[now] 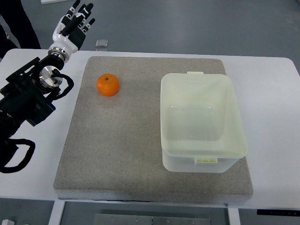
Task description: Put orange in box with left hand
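Observation:
An orange (108,85) lies on the grey felt mat (122,150), toward its far left part. A pale translucent box (202,121) with nothing inside stands on the mat's right half. My left hand (75,22) reaches past the table's far left edge, well up and left of the orange. Its fingers are spread and hold nothing. The left arm (28,93) comes in from the left edge over the white table.
The white table (276,117) carries the mat. A small square object (101,43) lies on the floor beyond the far edge. A dark-clothed person (16,23) shows at the top left corner. A black cable loop (16,157) lies at the left.

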Robot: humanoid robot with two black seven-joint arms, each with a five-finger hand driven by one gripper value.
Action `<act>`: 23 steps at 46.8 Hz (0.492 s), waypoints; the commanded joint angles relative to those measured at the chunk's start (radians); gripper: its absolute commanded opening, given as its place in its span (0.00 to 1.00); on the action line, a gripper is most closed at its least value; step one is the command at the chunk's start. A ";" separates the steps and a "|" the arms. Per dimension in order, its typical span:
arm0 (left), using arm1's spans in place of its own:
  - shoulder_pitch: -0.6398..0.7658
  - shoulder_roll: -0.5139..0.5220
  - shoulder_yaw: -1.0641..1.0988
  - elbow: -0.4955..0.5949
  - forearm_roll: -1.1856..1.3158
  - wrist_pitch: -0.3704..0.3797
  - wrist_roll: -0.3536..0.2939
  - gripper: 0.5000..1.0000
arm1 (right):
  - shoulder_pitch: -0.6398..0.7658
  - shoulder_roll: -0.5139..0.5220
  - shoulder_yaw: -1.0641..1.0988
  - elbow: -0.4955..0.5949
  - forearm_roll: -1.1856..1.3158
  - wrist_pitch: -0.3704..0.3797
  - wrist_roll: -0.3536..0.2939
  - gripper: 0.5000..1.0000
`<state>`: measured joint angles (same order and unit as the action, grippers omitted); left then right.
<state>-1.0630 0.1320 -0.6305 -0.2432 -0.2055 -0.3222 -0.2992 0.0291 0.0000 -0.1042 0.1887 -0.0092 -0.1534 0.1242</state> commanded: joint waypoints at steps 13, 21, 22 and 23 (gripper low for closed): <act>0.000 0.000 0.002 -0.001 0.000 0.020 -0.011 0.99 | 0.000 0.000 0.000 0.000 0.000 0.000 0.000 0.86; 0.001 0.000 0.011 -0.010 0.011 0.020 -0.009 0.99 | 0.000 0.000 0.000 0.000 0.000 0.000 0.000 0.86; 0.001 0.000 0.012 -0.013 0.011 0.020 -0.009 0.99 | 0.000 0.000 0.000 0.000 0.000 0.000 0.000 0.86; 0.001 0.000 0.014 -0.013 0.012 0.020 -0.009 0.99 | 0.000 0.000 0.000 0.000 0.000 0.000 0.000 0.86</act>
<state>-1.0630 0.1320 -0.6203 -0.2492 -0.1959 -0.3021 -0.3096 0.0291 0.0000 -0.1038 0.1887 -0.0092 -0.1534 0.1242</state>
